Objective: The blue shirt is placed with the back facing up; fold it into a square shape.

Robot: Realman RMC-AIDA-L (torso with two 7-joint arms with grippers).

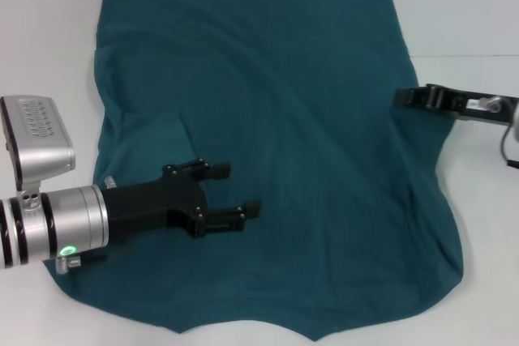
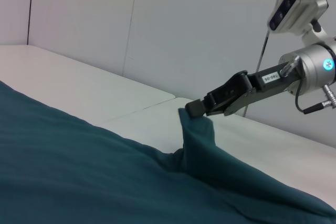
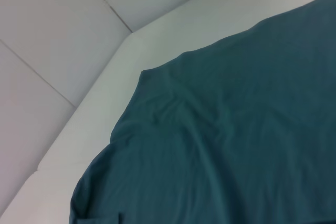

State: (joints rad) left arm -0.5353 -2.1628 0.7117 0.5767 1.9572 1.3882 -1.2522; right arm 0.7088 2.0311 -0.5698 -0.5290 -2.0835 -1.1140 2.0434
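The blue shirt is a plain dark teal all over, with no print or pattern showing, and it lies on a white table. The left gripper is matte black on a silver arm with a small green light, while the right gripper is also black, its silver wrist carrying a blue light.

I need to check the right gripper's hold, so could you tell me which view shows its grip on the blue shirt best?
The left wrist view: the right gripper pinches a lifted edge of the blue shirt. The head view shows it at the shirt's right edge; the right wrist view doesn't show the grip.
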